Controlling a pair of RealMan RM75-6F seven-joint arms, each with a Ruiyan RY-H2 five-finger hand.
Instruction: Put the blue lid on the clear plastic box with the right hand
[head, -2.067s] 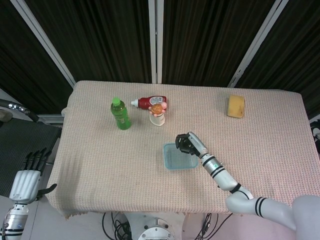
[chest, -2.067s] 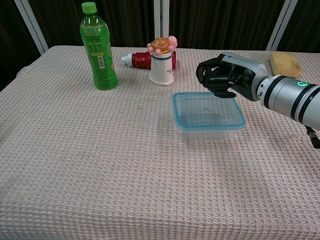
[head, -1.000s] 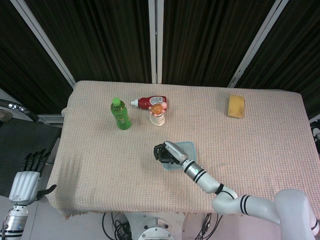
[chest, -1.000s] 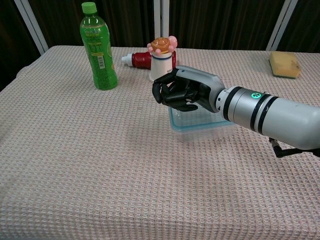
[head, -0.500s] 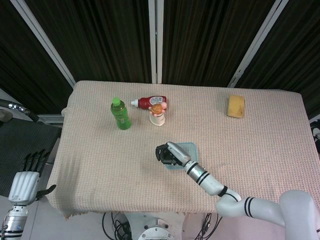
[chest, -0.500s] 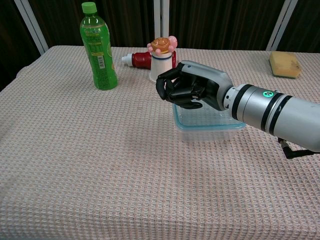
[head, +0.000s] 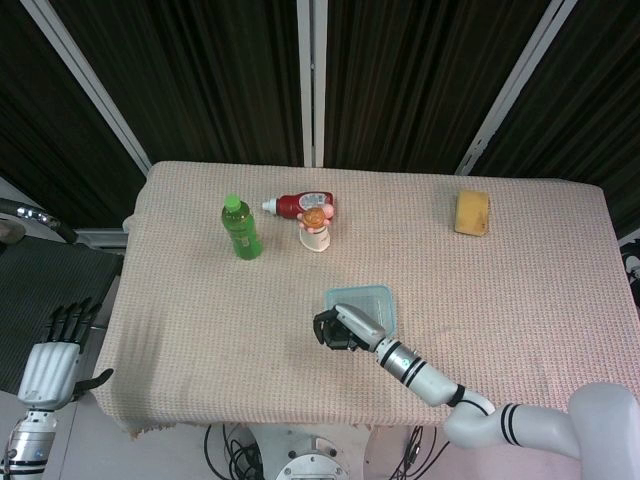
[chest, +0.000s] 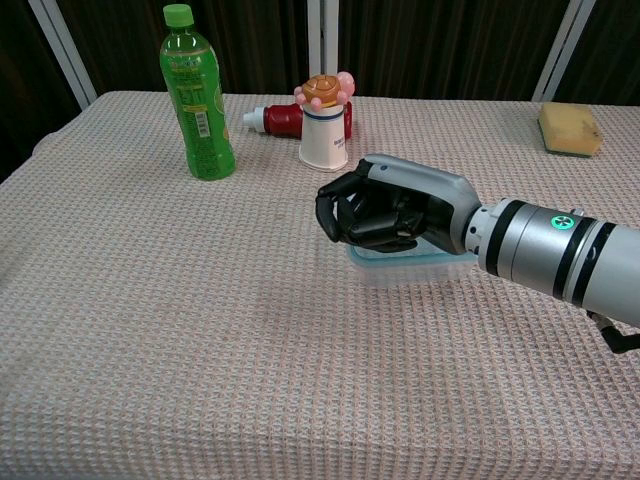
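1. Progress check: the blue lid (head: 360, 305) looks like it's already sitting on the clear plastic box (chest: 415, 268). Head view shows a blue-rimmed rectangle lined up square over the box, so I'd call the placing basically done, though I can't tell if it's actually snapped down.
2. Right robot hand (chest: 385, 212) is at the box's front-left corner, on the side nearest the camera. Fingers are curled into a fist with nothing in them that I can see. In the chest view it blocks most of the box, so I can't say whether it's touching the lid or just hovering over the corner.
3. Left robot hand (head: 55, 350) is way off past the tabletop (head: 200, 330) edge, far left of the box, fingers spread, holding nothing.
4. Other stuff, all behind the box: white cup with a toy on it (chest: 325, 122), red bottle lying down (head: 300, 204) just beyond that, green bottle (chest: 198, 95) standing off to the back left, yellow sponge (chest: 570, 128) way off to the back right.
5. What's left, my guess: maybe a press along the rim to seat it, then pull the right arm clear. Watch for the fist dragging the box sideways on that waffle cloth.
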